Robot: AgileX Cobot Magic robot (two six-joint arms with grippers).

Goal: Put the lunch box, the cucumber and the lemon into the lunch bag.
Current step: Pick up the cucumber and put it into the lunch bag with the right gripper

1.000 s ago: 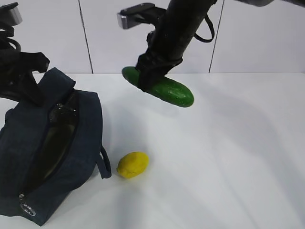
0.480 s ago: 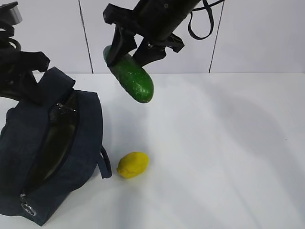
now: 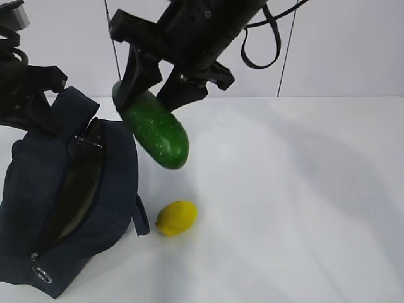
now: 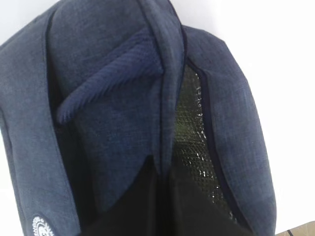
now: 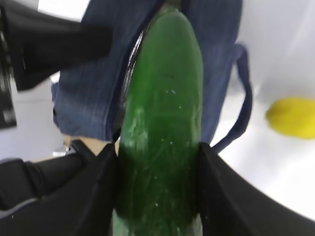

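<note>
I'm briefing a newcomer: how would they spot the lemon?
Start at the dark navy lunch bag on the table's left. Just right of its strap, alone on the white tabletop, lies the lemon: small, oval, the only yellow thing.

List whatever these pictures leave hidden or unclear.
- Lunch box: not made out in any view; the lunch bag interior is dark in the exterior view.
- Left gripper: dark and blurred in the left wrist view.
- Cucumber near end: cut off by the bottom edge in the right wrist view.
</note>
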